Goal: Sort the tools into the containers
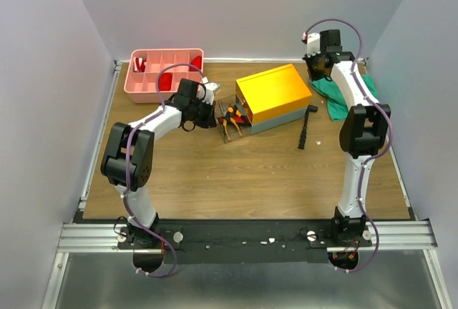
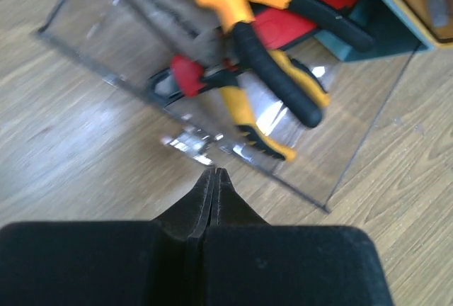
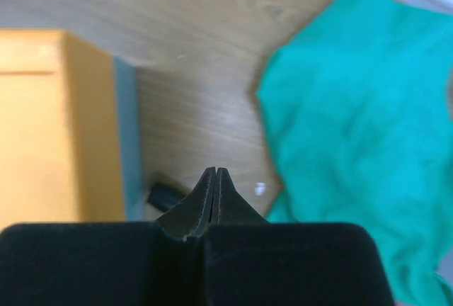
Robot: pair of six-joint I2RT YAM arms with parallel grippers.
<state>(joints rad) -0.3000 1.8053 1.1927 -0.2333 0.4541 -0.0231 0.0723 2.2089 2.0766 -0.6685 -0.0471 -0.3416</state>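
- The left gripper (image 2: 214, 176) is held low over the wooden table (image 1: 236, 173), just beside the near edge of a clear box (image 2: 106, 44).
- Its two fingers are pressed together, and nothing is pinched between them.
- Orange-and-black pliers (image 2: 272, 79) are seen lying inside the clear box.
- A red-and-black cutter (image 2: 279, 28) is seen under the pliers, in the same box.
- More yellow and black handles are mixed in with them; how many tools are there cannot be told.
- The clear box is placed right next to the left end of the toolbox (image 1: 286, 117).
- The toolbox is grey, and its yellow lid (image 1: 274, 91) is down.
- A black hammer (image 1: 305, 129) is seen lying on the table, just to the right of the toolbox.
- A pink tray (image 1: 139, 87) is placed at the far left corner of the table.
- Some red things (image 1: 172, 80) are seen in its squares, but what they are cannot be told.
- The right gripper (image 3: 214, 176) is held up over the far right part of the table, between the toolbox and a green cloth (image 1: 342, 98).
- Its fingers are pressed together too, and nothing is held by them.
- The green cloth is bunched up on the table near the far right corner.
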